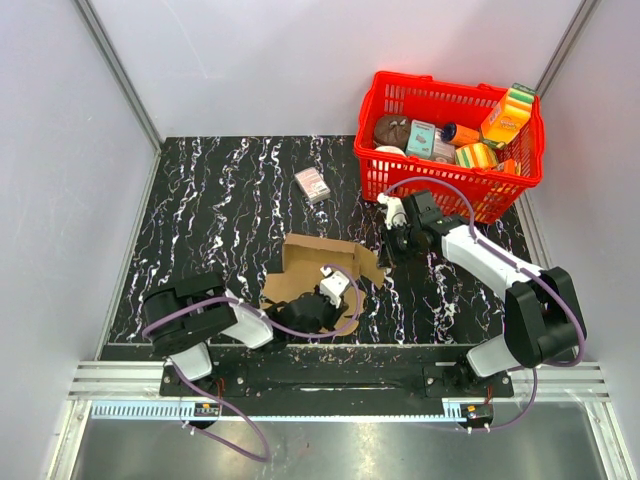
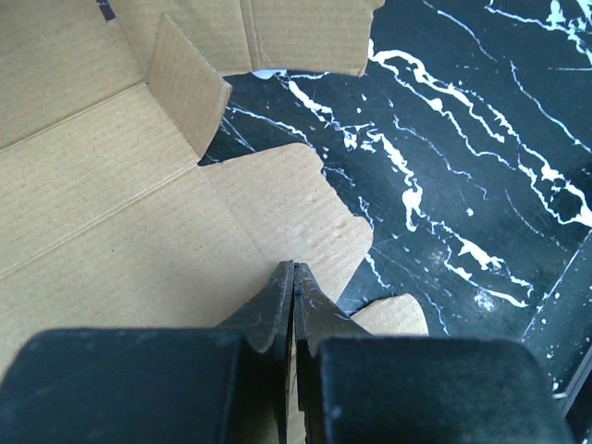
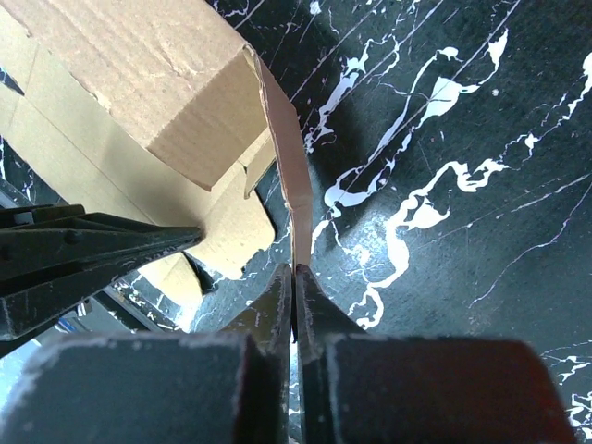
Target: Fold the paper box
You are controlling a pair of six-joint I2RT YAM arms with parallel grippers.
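The paper box [image 1: 312,262] is a brown, partly opened cardboard sheet lying on the black marbled table between the two arms. My left gripper [image 1: 342,281] is shut, and its tips [image 2: 294,269] rest on a flat inner panel [image 2: 120,213] of the box; nothing shows between the fingers. One short flap [image 2: 190,83] stands upright on that panel. My right gripper [image 1: 388,254] is at the box's right side, its jaws [image 3: 294,270] shut on the thin edge of a raised flap [image 3: 285,157]. In the right wrist view a folded wall of the box [image 3: 148,74] shows at upper left.
A red basket [image 1: 480,195] holding colourful grocery packs stands at the back right, just behind my right arm. A small white-and-pink carton [image 1: 313,184] lies behind the box. The left arm's black fingers [image 3: 92,252] reach into the right wrist view from the left.
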